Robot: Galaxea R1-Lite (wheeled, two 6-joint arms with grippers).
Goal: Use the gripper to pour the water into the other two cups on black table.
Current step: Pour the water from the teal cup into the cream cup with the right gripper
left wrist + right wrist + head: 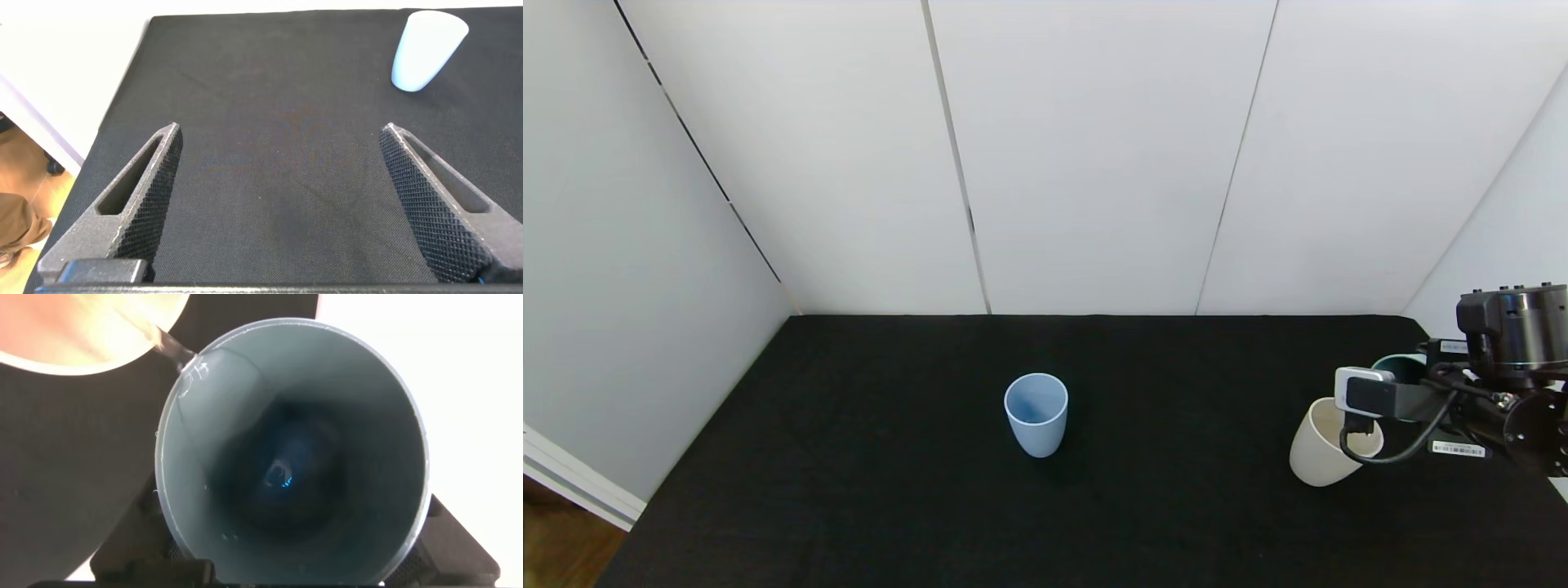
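Note:
My right gripper (1398, 390) is at the table's right side, shut on the teal-green cup (1403, 366) and tilting it over the cream-beige cup (1327, 447). In the right wrist view I look into the teal cup (294, 457), with the gripper (294, 567) around it. A thin stream of water (174, 353) runs from its lip into the cream cup (82, 327). The light blue cup (1036, 412) stands upright at the middle of the black table (849, 457). My left gripper (279, 131) is open and empty above the table, with the blue cup (426, 49) farther off.
White wall panels (1094, 163) close off the back and both sides of the table. The table's left edge (122, 90) drops to a wooden floor (556, 555). Bare black cloth lies between the two cups.

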